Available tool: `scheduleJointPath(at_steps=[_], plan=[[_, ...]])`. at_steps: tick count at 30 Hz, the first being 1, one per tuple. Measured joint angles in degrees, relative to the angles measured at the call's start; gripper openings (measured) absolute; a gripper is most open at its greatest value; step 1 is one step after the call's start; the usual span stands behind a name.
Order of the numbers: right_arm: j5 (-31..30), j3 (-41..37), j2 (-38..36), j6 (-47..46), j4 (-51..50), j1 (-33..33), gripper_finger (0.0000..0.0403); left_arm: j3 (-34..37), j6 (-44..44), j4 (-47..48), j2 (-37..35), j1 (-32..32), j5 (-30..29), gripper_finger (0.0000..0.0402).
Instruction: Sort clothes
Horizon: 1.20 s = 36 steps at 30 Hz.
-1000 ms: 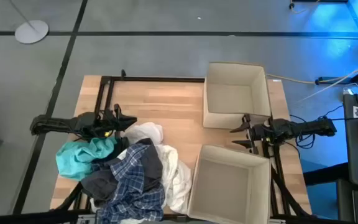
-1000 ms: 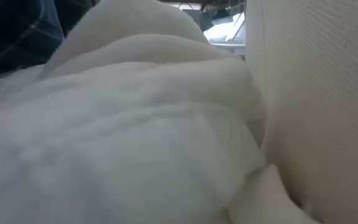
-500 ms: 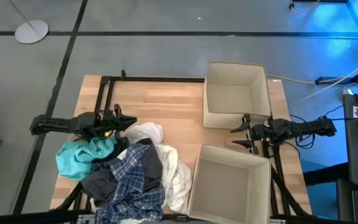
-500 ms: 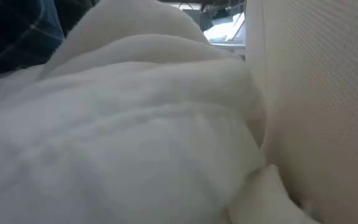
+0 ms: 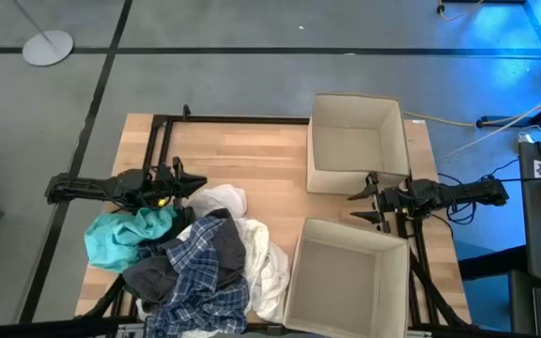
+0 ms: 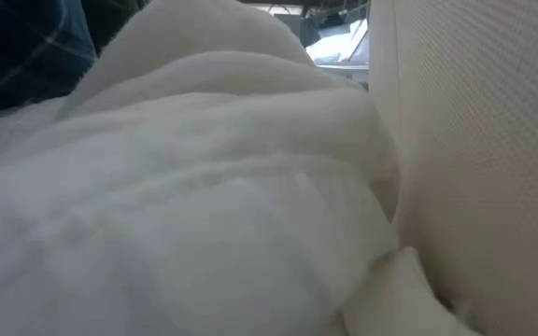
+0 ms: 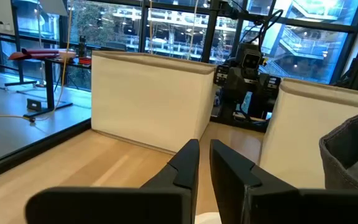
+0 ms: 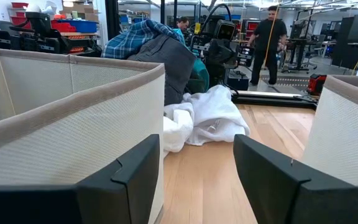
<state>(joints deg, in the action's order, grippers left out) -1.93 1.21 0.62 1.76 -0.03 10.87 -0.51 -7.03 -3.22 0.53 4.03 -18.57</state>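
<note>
The clothes (image 5: 191,263) lie heaped on my left side of the wooden table (image 5: 252,155): teal garment (image 5: 115,239) at the outer edge, plaid shirt (image 5: 205,272) over dark grey cloth (image 5: 153,277), white pieces (image 5: 256,258) spilling toward the near box (image 5: 350,282). My left gripper (image 5: 195,186) hovers at the heap's far edge, fingers (image 7: 188,165) pressed together, empty. My right gripper (image 5: 357,205) hangs between the near box and the far box (image 5: 357,143), fingers (image 8: 129,171) spread, holding nothing. White fabric (image 6: 176,205) blocks the low camera.
</note>
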Motion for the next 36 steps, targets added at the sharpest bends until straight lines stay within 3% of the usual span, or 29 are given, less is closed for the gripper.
scheduleJointPath(at_steps=[20, 28, 36], plan=[[0.0, 0.0, 0.0, 0.0, 0.1, 0.0, 0.0209, 0.0, 0.0, 0.0, 0.0, 0.0, 0.0, 0.0029], [0.0, -0.2, 0.0, -1.7, 6.4, 0.0, 0.0209, 0.0, 0.0, 0.0, 0.0, 0.0, 0.0, 0.0029], [-3.2, 5.7, 0.0, -2.9, 7.7, 0.0, 0.0209, 0.0, 0.0, 0.0, 0.0, 0.0, 0.0, 0.0029]])
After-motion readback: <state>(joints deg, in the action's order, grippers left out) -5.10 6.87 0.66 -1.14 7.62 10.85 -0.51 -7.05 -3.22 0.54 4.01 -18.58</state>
